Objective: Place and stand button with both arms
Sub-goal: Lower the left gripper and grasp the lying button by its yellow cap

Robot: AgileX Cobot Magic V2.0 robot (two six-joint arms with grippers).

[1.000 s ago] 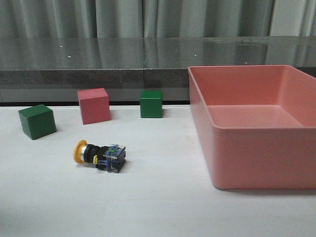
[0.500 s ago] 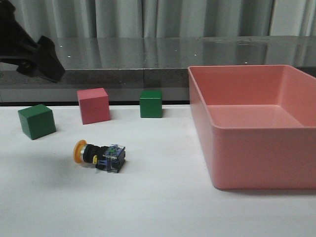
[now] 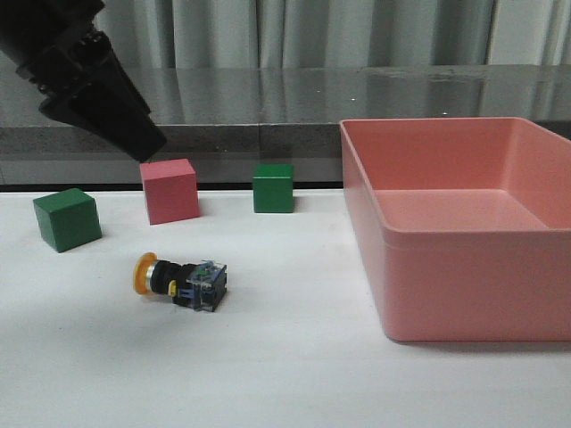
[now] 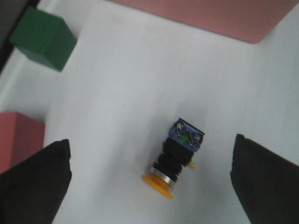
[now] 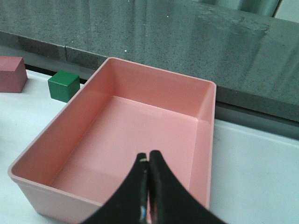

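Button (image 3: 179, 280) on its side on table | pink bin (image 3: 464, 259) holds nothing

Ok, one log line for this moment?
yellow-capped push-button: on its side, untouched | left gripper: open above it | right gripper: shut, over pink plastic bin

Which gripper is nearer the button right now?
Left. The left gripper is open above the button; the right gripper is shut over the pink bin.
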